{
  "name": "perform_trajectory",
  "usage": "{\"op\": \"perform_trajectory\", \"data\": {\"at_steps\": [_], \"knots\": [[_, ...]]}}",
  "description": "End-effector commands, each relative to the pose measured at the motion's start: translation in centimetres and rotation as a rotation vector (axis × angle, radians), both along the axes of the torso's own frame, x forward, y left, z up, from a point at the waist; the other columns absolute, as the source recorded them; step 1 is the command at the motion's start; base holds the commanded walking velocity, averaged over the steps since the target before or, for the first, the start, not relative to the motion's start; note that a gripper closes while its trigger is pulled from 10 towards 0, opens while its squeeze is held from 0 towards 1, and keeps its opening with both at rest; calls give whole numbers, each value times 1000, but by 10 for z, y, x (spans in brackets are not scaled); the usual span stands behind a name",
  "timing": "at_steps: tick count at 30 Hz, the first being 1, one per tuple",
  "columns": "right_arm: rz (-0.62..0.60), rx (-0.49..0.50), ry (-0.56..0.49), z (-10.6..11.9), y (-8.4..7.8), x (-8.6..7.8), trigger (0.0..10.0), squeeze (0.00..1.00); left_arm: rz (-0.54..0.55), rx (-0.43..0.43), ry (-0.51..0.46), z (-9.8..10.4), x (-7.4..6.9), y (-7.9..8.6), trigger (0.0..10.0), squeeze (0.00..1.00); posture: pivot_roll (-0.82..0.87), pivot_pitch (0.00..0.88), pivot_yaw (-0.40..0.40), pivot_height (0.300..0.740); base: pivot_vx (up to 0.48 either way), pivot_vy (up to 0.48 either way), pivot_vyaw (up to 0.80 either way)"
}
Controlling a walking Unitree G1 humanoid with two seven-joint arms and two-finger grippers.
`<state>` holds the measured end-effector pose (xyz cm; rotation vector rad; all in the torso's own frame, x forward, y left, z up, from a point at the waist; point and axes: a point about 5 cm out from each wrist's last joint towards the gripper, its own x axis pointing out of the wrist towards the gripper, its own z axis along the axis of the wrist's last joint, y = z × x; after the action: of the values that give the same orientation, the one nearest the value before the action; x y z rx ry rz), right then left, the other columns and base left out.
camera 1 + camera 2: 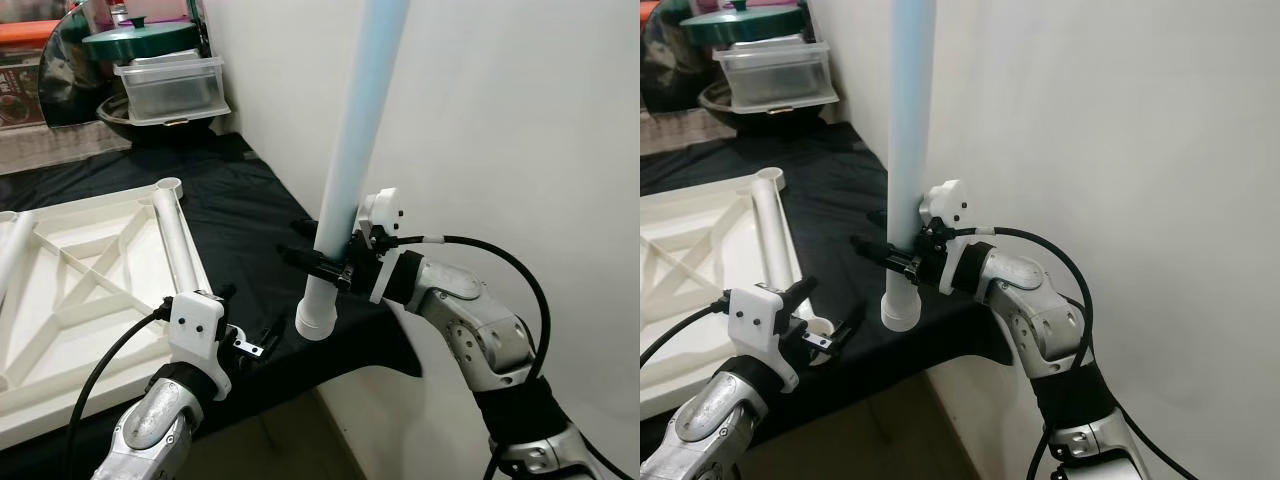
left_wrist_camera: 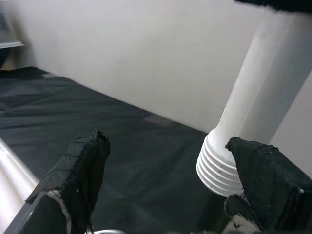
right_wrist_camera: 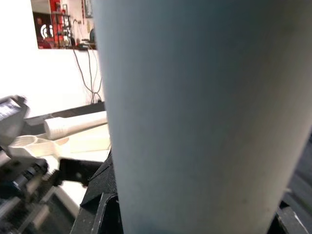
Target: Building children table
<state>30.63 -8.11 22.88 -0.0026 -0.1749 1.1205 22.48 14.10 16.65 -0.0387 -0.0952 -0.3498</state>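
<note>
- Left eye view: I count 2 grippers, 1 upturned white tabletop (image 1: 75, 290) w/ ribbed underside, 3 white table legs. R gripper (image 1: 318, 262) is clamped on the upright leg (image 1: 345, 170), just above its threaded end, held off the black cloth (image 1: 240, 200) at the table's corner, near the wall (image 1: 480, 120). L gripper (image 1: 252, 345) sits low by the tabletop's near corner, fingers apart, holding nothing. 2nd leg (image 1: 178, 240) lies along the tabletop's right edge; 3rd leg (image 1: 10, 250) pokes in at the far left. At the back: 1 clear lidded tub (image 1: 172, 88), 1 green lid (image 1: 140, 40) above it.
- Right eye view: same scene, shifted. Upright leg's threaded end (image 1: 901, 310) hangs over the cloth's edge; more of the R arm (image 1: 1040, 330) and its black cable shows here. The 3rd leg is cropped out.
- L wrist view: 2 black fingertips (image 2: 80, 170), wide apart, w/ the threaded end of the held leg (image 2: 219, 165) close beside one; thread ridges are countable here (approx. 5), not so in the eye views.
- R wrist view: the held leg (image 3: 204, 112) fills most of frame, the jaws pressed at its base. Behind, the lying leg (image 3: 73, 126) and tabletop rim, plus hanging cables on a far wall.
</note>
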Motion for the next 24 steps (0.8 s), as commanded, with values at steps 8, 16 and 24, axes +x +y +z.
{"op": "perform_trajectory", "data": {"at_steps": [8, 16, 24], "knots": [[-5, 16, -19, 2, 4, 1, 10000, 0, 34, 18, -12, 1, 0, 8, 10000, 0, 37, 0, -46, 740, 0, 60, 0], [-7, 18, -19, 3, 5, 2, 10000, 0, 24, 18, 2, 1, 0, 7, 10000, 0, 39, 0, -47, 740, 0, 0, 0], [-7, 21, -18, 2, 6, 2, 10000, 0, 18, -2, 0, 2, 0, 6, 10000, 0, 42, 0, -46, 740, 0, 390, 0]]}}
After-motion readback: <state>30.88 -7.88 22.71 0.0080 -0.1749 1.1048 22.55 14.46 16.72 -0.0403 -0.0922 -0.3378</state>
